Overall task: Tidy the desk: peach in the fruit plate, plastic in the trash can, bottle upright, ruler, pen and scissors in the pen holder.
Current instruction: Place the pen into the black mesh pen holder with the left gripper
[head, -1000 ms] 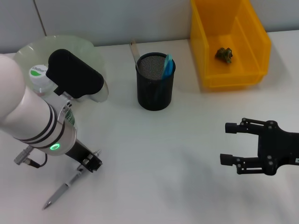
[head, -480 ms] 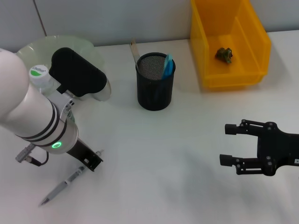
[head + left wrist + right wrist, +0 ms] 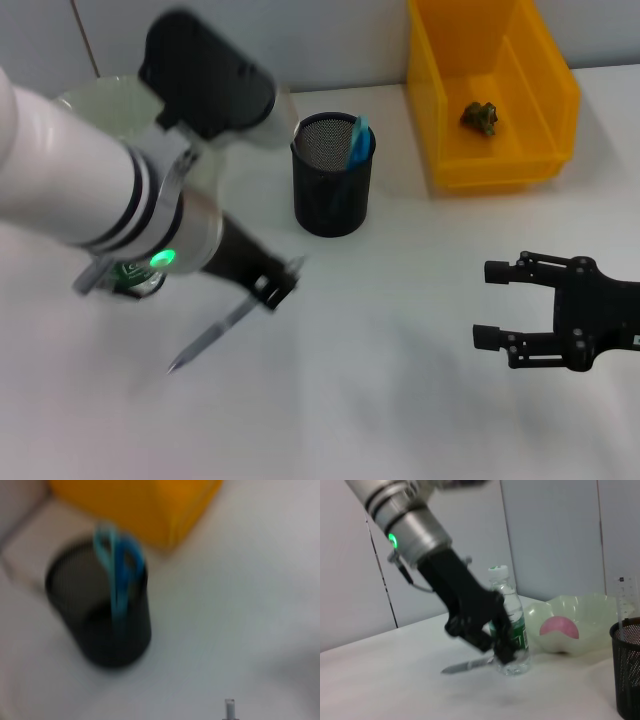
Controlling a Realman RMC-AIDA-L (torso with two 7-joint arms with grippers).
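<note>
Head view first: the left gripper [image 3: 272, 287] is clamped on the pen [image 3: 215, 335], carrying it clear of the white desk [image 3: 380, 400]. The pen slants down and away from the fingers, its tip pointing toward the robot's left. The black mesh pen holder [image 3: 333, 175] stands near, up and to the right of the gripper, with blue scissors [image 3: 358, 143] and a ruler [image 3: 290, 112] standing in it. Behind the arm sits the pale green fruit plate [image 3: 90, 105]. The yellow trash can [image 3: 490, 90] holds a crumpled bit of plastic [image 3: 480, 117]. The right gripper [image 3: 492, 303] hovers over the desk well to the right, jaws spread, nothing between them.

Left wrist view: blurred, but the pen holder [image 3: 107, 620] with the scissors [image 3: 117, 565] shows ahead, the trash can [image 3: 140, 505] behind it, and one end of the pen [image 3: 229, 709] pokes in at the edge.

Right wrist view: the left gripper [image 3: 495, 645] grasps the pen [image 3: 467, 666] just in front of the upright bottle [image 3: 509, 625]. Its green label cannot be read. The peach [image 3: 559, 629] lies in the fruit plate [image 3: 590, 610].
</note>
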